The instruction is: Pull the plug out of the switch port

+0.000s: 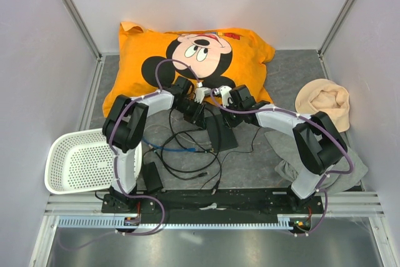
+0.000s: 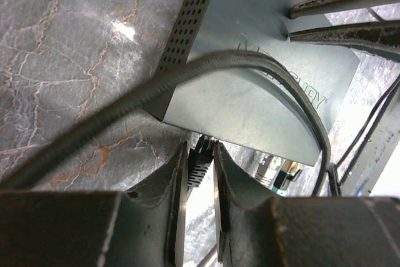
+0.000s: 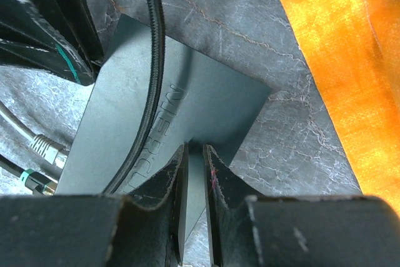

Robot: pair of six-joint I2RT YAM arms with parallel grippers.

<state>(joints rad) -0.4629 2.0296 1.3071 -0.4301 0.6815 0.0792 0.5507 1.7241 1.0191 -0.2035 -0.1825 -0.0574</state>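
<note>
The flat matte-black switch box (image 1: 222, 134) lies on the grey mat between both arms. In the left wrist view the box (image 2: 250, 92) has a black ribbed plug (image 2: 199, 162) seated in a port in its near edge. My left gripper (image 2: 200, 154) is shut on that plug, one finger on each side. A second connector with a silver and green collar (image 2: 275, 173) sits in the same edge to the right. My right gripper (image 3: 195, 151) is shut and empty, its tips on the top face of the box (image 3: 206, 98). A thick black cable (image 2: 206, 67) arches over the box.
An orange Mickey Mouse pillow (image 1: 187, 54) lies just behind the grippers. A white perforated basket (image 1: 75, 161) stands at the left. A small black power brick (image 1: 152, 176) and loose cables (image 1: 187, 154) lie in front. Beige (image 1: 322, 101) and grey (image 1: 300, 161) cloths lie at the right.
</note>
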